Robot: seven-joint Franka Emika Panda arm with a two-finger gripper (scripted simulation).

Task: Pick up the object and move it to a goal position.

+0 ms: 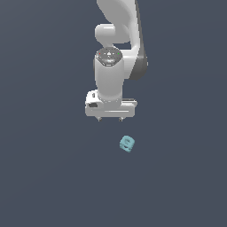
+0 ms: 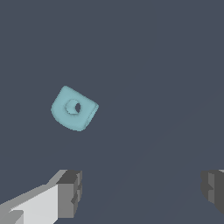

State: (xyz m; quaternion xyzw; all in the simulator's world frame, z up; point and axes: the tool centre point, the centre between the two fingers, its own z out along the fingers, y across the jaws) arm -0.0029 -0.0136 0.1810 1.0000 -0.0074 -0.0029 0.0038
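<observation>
white arm [image 1: 116, 53] hangs over a plain dark grey surface [image 1: 44, 177]. gripper [image 1: 110, 119] released, fingers [image 2: 70, 193] wide apart, nothing between them. teal block [image 1: 127, 144] lies on the surface, apart from the gripper, offset toward the exterior view's right; round hole in one face.

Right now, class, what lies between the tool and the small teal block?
Nothing: only bare dark floor separates the tool from the teal block. Both views show it, and the tool stands open and empty.
</observation>
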